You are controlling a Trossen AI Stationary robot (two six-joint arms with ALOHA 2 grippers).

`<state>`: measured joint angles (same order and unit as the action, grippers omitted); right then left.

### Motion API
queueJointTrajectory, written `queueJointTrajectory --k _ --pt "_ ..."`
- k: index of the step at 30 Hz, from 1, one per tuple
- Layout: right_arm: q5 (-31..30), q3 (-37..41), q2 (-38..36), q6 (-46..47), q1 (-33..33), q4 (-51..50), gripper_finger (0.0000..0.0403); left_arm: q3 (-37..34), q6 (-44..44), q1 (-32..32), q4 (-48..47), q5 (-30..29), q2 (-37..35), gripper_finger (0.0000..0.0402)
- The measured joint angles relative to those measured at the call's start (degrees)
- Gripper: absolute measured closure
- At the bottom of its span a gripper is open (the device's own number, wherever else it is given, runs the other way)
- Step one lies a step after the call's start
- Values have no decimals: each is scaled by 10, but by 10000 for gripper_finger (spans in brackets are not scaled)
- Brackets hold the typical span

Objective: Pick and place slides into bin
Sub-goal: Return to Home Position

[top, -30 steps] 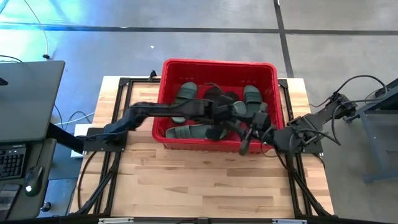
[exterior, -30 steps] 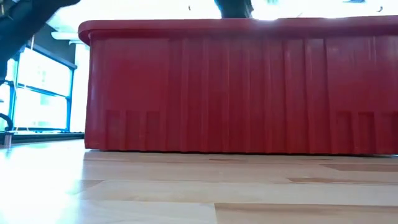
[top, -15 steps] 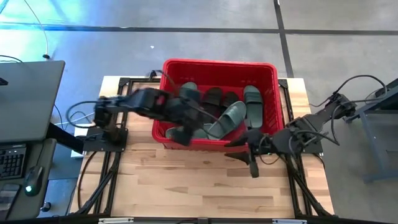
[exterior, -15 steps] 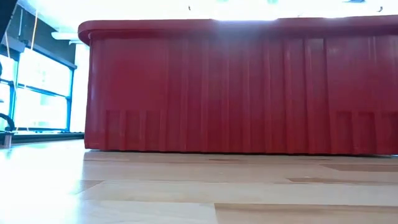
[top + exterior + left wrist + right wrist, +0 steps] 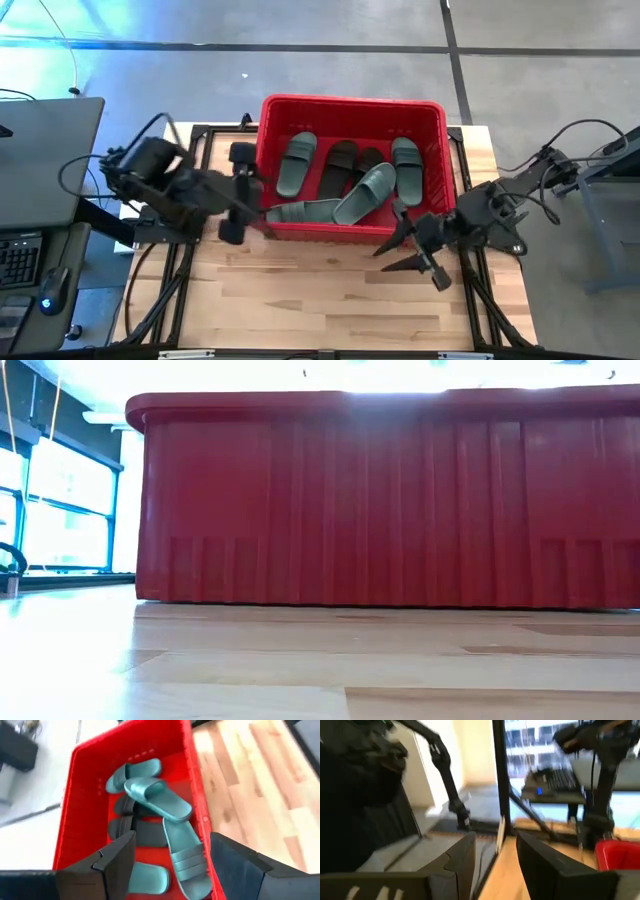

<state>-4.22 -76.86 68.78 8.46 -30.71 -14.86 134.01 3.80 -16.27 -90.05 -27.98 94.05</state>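
The red bin stands at the table's far middle; its near wall fills the low view. Several slides lie inside it: sage green ones, two black ones, and one green slide that lies tilted across the others. They also show in the left wrist view. My left gripper is open and empty, just outside the bin's left wall. My right gripper is open and empty over the table, near the bin's near right corner.
Bare wooden table top stretches from the bin's near wall to the table's near edge. Black frame rails run along the table's left and right sides. A desk with a keyboard stands beyond the table's left edge.
My left gripper has drawn back out of the bin toward the table's left edge and is now outside the left wall. A green slide now lies tilted across the others where it was. My right gripper has gone from the bin's near right corner toward the near edge.
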Motion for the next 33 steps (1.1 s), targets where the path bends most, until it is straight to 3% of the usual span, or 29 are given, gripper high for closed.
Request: queueJointTrajectory --k 6,13,16,20,22,29,31,33 --pt "46 216 -130 -17 27 237 269 -47 20 -64 0 -11 -46 163" --pt "58 481 -251 61 44 523 269 -197 7 -94 68 -49 -154 163" --pt "57 547 -268 80 44 597 269 -254 6 -94 77 -111 -209 163" --pt "57 575 -273 75 45 634 269 -311 -32 -92 65 -136 -264 163" --pt "57 575 -273 60 45 627 269 -337 -89 -93 70 -107 -286 163" --pt "60 575 -282 30 45 612 269 -399 -136 -92 81 -65 -371 163" --pt "60 575 -286 30 45 605 269 -437 -118 -93 128 -74 -410 163" --pt "58 575 -288 30 45 603 269 -499 -61 -93 235 -74 -446 163"
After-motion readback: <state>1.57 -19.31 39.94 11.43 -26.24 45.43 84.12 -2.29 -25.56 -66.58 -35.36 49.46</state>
